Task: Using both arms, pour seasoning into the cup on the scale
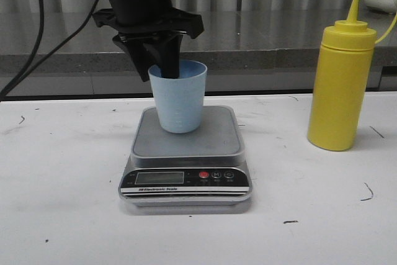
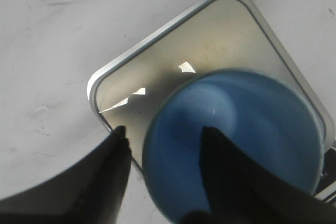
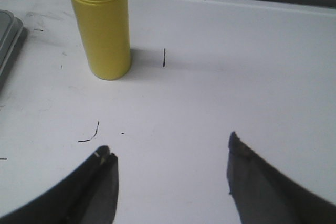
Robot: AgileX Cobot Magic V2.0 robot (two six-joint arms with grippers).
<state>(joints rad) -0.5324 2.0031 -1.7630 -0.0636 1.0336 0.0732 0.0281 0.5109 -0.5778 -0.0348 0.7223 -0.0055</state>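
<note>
Blue cup [image 1: 180, 97]: on scale [image 1: 185, 153], left gripper [image 1: 162, 61] straddling its rim, apparently loose.
Seasoning bottle [image 1: 341, 79]: untouched; right gripper [image 3: 170, 174] spread, empty.
Pouring: not begun.

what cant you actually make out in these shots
- Scale display: front view, digits too small and dim to read.
- Seasoning nozzle: right wrist view, cut off by the frame edge.
- Cup rim, near the left gripper: front view, hidden by a finger reaching inside; whether the fingers press the wall is unclear.
- Cup contents: left wrist view is blurred, and a finger covers part of the inside.
- Right gripper: only fingertips show, spread apart.
</note>
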